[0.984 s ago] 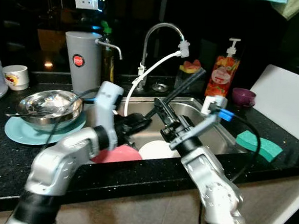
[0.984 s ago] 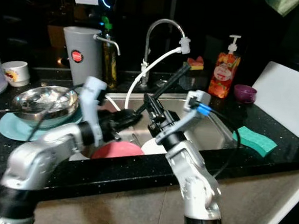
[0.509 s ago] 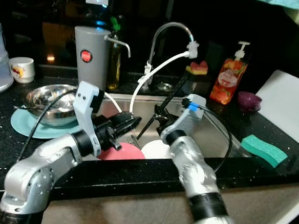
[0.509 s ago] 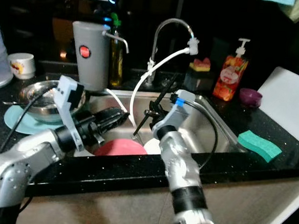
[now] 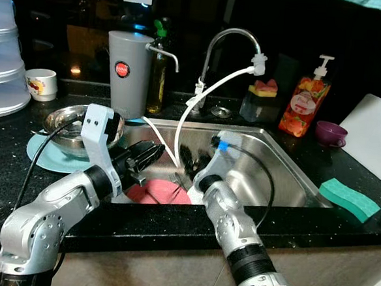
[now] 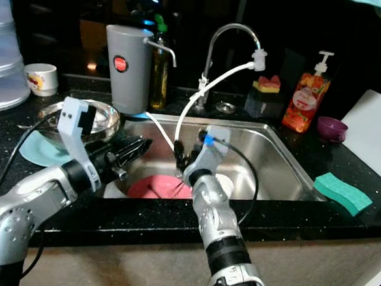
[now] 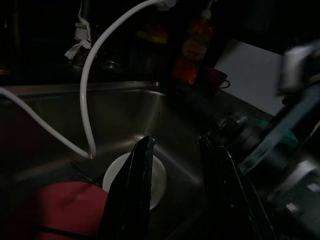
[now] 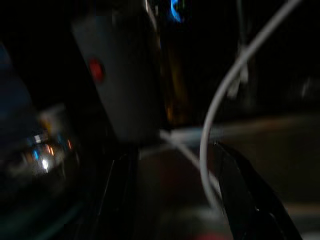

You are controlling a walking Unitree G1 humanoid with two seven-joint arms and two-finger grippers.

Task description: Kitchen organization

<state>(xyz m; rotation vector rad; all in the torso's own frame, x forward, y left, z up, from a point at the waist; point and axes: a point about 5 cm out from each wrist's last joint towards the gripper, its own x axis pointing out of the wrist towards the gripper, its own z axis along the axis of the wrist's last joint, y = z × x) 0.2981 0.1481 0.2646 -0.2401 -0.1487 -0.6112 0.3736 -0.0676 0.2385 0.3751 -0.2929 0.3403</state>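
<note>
Both grippers over sink, fingers apart, holding nothing: left gripper above red plate; right gripper nearby.

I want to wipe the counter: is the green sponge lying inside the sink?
No, the green sponge lies on the black counter, to the right of the sink.

arms: silver, black joints | cables: black (blue connector) | left tool: long black fingers
</note>
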